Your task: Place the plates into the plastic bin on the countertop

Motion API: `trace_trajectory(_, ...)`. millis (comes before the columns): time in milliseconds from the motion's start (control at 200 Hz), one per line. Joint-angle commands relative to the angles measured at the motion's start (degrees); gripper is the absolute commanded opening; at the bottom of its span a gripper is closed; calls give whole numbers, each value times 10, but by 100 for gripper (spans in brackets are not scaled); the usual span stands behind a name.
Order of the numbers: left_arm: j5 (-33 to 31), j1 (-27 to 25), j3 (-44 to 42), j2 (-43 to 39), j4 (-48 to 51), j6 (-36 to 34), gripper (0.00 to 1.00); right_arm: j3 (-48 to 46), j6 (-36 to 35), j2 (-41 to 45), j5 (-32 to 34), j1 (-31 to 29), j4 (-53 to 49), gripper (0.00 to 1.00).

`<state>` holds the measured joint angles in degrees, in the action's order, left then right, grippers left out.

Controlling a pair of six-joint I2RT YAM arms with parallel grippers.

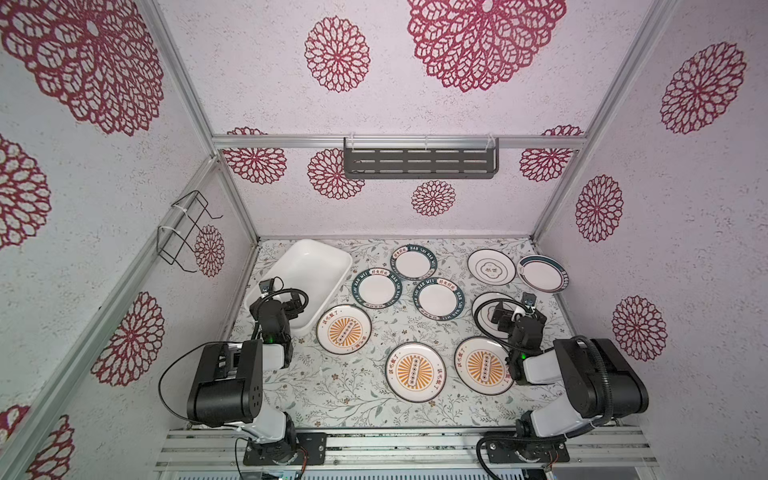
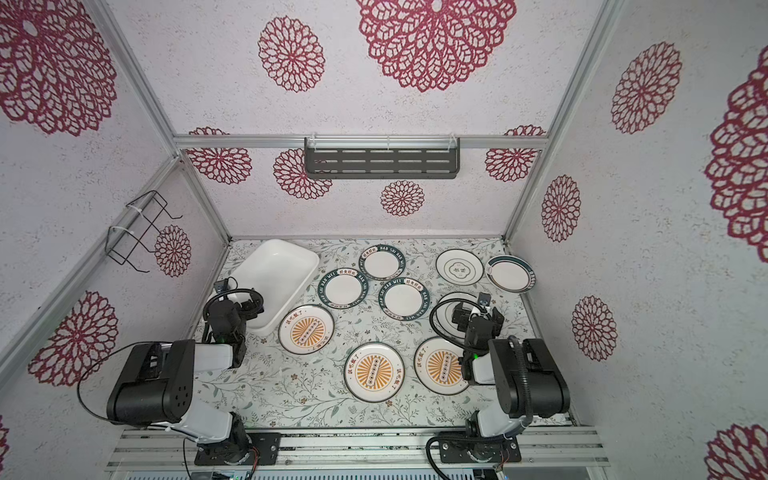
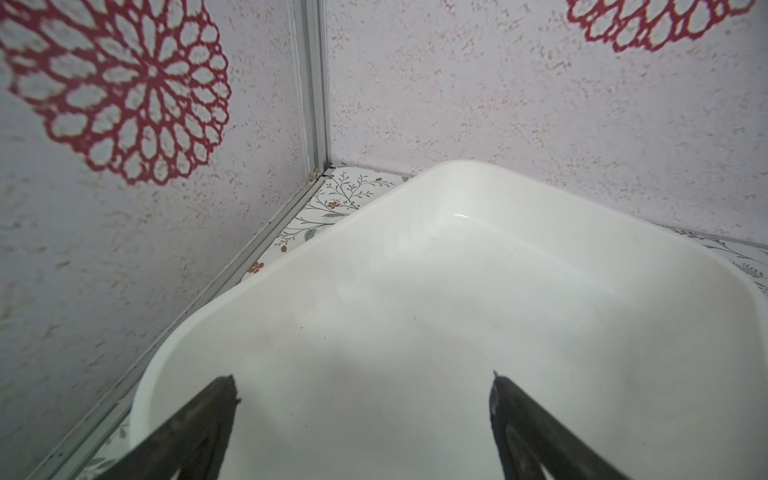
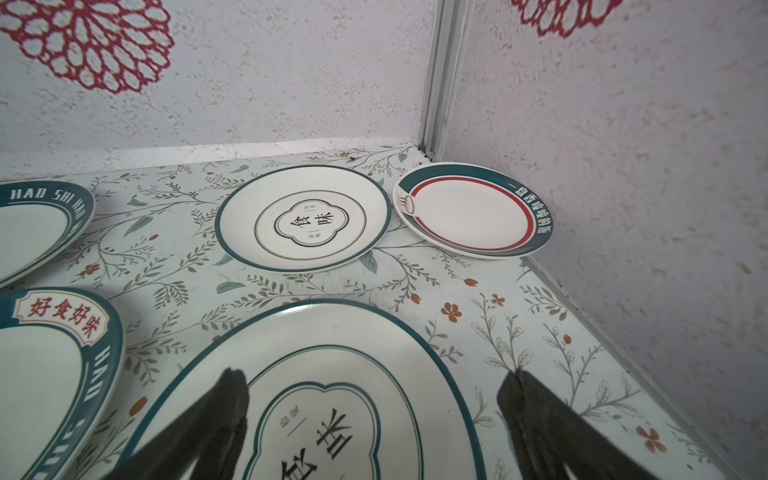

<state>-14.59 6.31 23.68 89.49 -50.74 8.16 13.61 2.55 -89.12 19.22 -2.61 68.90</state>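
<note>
**A:** How many plates are counted on the table (image 1: 332, 399)?

**B:** Nine are counted in both top views: three sunburst plates (image 1: 343, 329), three lettered teal-rim plates (image 1: 377, 289), two ringed plates (image 1: 491, 267) and one red-rimmed plate (image 1: 541, 273). All are lying on the table, outside the one plastic bin (image 1: 316, 266).

**A:** Where is the bin placed?

**B:** It is set slanted at the back left corner, just beside the left wall (image 1: 124, 270). One sunburst plate is found just beside its near corner.

**A:** And the edges, the room for moving?

**B:** The red-rimmed plate is pushed close to the right wall (image 1: 623, 270). The three lettered plates are packed rim to rim. A bare strip is left along the front edge.

**A:** The pincers?

**B:** The left pincer (image 3: 365, 382) is held spread wide over the bin. The right pincer (image 4: 374, 378) is spread wide over the nearer ringed plate (image 4: 340, 332). Nothing is gripped by either.
</note>
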Motion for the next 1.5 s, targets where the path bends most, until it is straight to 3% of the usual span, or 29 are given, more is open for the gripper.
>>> trace_trajectory(0,4,1,1,-2,-10,-6,97,5,2,11,-3,2,11,99)
trace_trajectory(1211,5,1,1,-3,-9,-5,97,1,0,15,-3,2,16,99)
trace_trajectory(1331,19,-1,8,-33,27,-13,97,33,-5,88,-14,1,-107,99)
trace_trajectory(1436,16,-8,50,-109,162,-15,97,71,10,176,-31,-1,-227,99)
trace_trajectory(1496,3,-15,92,-157,275,18,97,108,32,225,-50,-5,-332,99)
